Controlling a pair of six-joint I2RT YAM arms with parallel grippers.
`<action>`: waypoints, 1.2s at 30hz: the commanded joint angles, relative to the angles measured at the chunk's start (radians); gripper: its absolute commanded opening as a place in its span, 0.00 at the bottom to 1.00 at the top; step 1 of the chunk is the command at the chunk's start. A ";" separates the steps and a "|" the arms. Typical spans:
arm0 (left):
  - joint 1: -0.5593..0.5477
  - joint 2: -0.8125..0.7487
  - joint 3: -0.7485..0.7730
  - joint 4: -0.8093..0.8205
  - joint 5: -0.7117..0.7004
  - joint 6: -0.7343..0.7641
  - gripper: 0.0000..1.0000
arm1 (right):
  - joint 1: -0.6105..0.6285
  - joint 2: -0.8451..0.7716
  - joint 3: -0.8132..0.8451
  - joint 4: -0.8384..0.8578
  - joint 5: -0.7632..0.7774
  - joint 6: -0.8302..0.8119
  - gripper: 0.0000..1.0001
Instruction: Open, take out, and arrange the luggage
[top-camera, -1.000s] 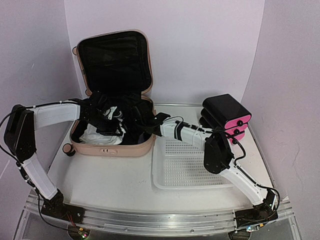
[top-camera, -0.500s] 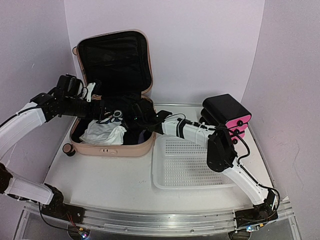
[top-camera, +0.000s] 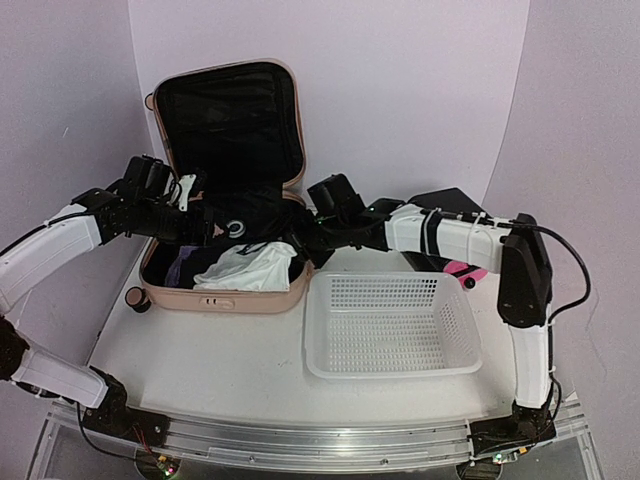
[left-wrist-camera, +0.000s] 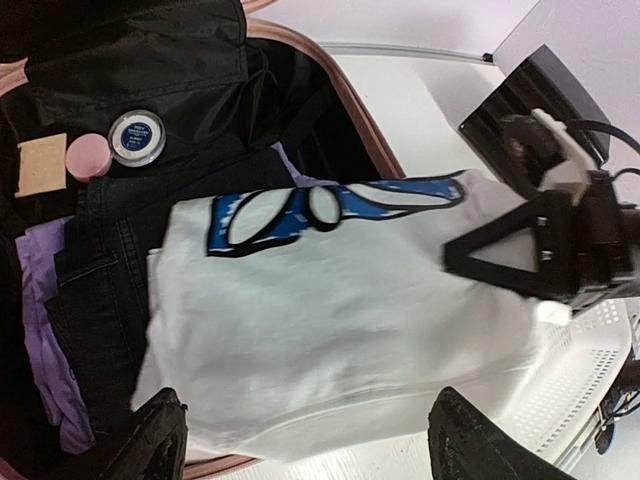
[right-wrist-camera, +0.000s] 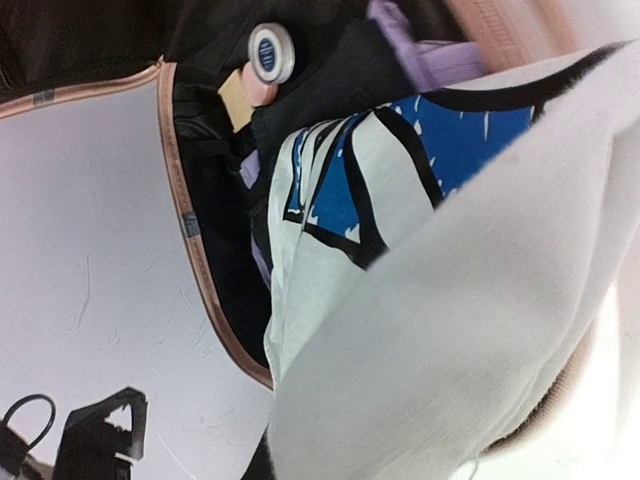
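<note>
A: Luggage, where does it sit?

B: In the far-left corner of the table. It lies open, with its lid upright at the far edge and the black lining showing.

A: And the left gripper?

B: It comes in from the left edge and hangs over the open shell. Its fingers are spread wide and hold nothing.

A: What is under it?

B: A white shirt with a blue print, draped across the shell and over its right rim. Black jeans and a lilac cloth lie beneath it on the left. A small round tin rests on black fabric further in.

A: The right gripper?

B: It reaches across from the right edge to the shell's right rim. In the left wrist view its tips are pinched on the right border of the shirt. Its own camera is partly filled by white cloth, so the fingers don't show there.

A: And further right?

B: A white basket sits toward the near-right, just beside the luggage. A black box stands at the far-right corner, partly hidden behind the right arm.
</note>
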 joint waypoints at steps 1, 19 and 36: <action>0.001 0.016 0.005 0.041 0.025 -0.010 0.84 | -0.006 -0.204 -0.138 0.052 -0.007 0.060 0.00; 0.001 0.098 0.019 0.102 0.094 -0.041 0.83 | -0.105 -0.631 -0.672 0.008 -0.151 0.093 0.00; 0.000 0.120 0.033 0.111 0.142 -0.062 0.82 | -0.287 -0.776 -0.873 -0.298 -0.351 -0.361 0.00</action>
